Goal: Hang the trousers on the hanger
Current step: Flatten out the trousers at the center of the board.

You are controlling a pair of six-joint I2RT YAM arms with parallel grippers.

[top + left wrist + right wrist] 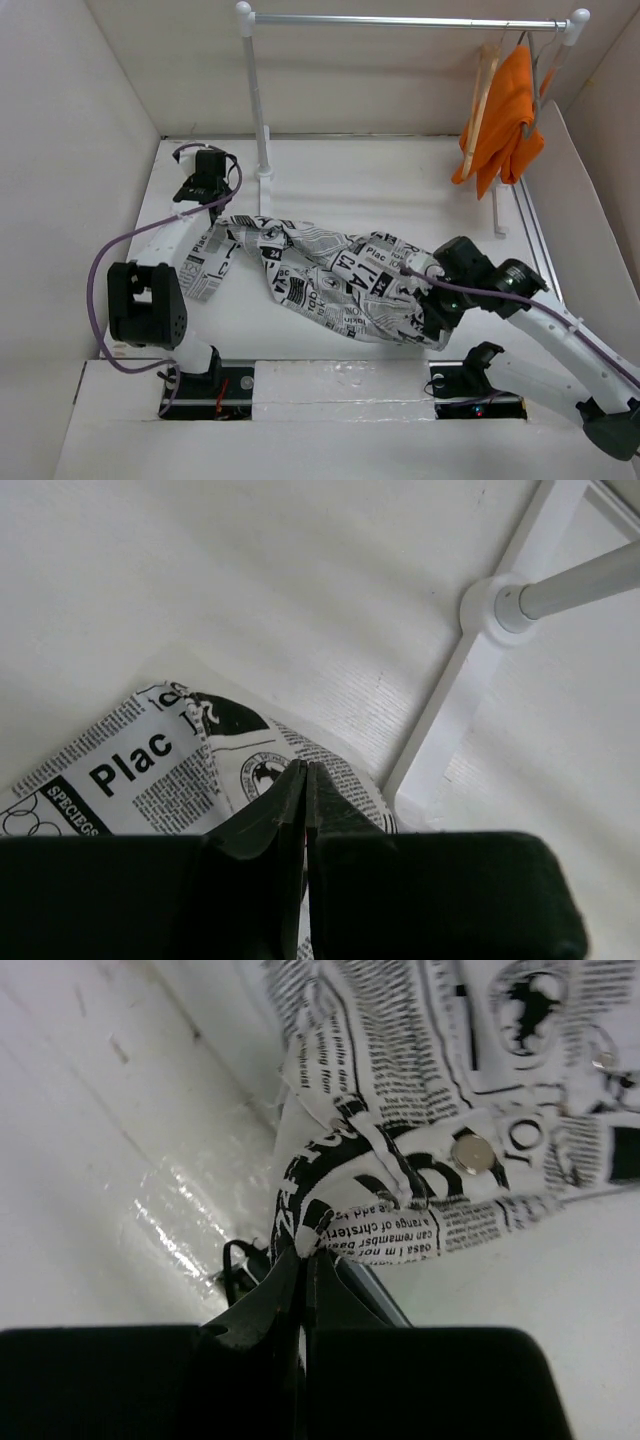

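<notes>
Left arm stretches far forward, claw pressed shut; right arm bends inward, claw pinched on a fold of trousers.

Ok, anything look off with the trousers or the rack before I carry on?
The trousers lie twisted and bunched across the table rather than flat. The right claw pinches just a small fold by the snap button. The rack stands upright; nothing looks torn or spilled.

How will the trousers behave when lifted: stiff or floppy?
Probably floppy: the trousers lie crumpled in soft folds. They would likely sag from any pinch point, as the cloth bunches at the right gripper. Probably light, since the fabric looks thin.
</notes>
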